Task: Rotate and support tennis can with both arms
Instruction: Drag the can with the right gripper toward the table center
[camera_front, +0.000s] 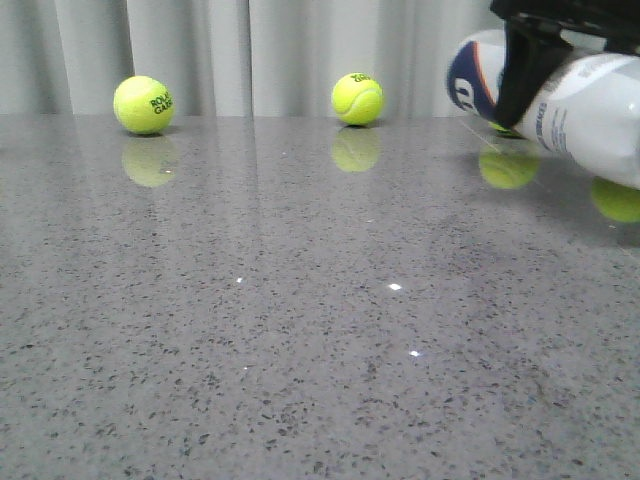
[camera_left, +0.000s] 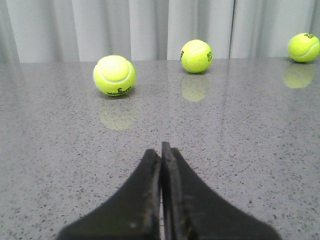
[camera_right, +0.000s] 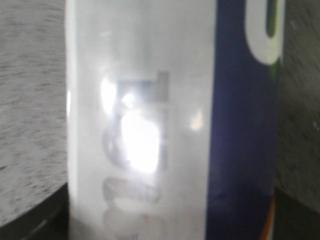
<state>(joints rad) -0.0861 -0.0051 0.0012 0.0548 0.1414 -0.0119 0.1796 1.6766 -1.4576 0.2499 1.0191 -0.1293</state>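
Observation:
The tennis can (camera_front: 590, 105), white with a navy and orange swoosh, hangs tilted above the table at the far right of the front view. My right gripper (camera_front: 528, 70) is shut on it, black fingers clamped around its middle. In the right wrist view the can (camera_right: 150, 125) fills the frame, with dark fingers (camera_right: 35, 215) at both lower corners. My left gripper (camera_left: 161, 150) is shut and empty, low over the grey table; it is out of the front view.
Yellow-green tennis balls lie at the table's back: one far left (camera_front: 144, 104), one centre (camera_front: 357, 98), others partly hidden under the can (camera_front: 508, 165). The left wrist view shows three balls (camera_left: 114, 75) (camera_left: 196, 56) (camera_left: 303, 47). White curtain behind the speckled grey table (camera_front: 300, 330).

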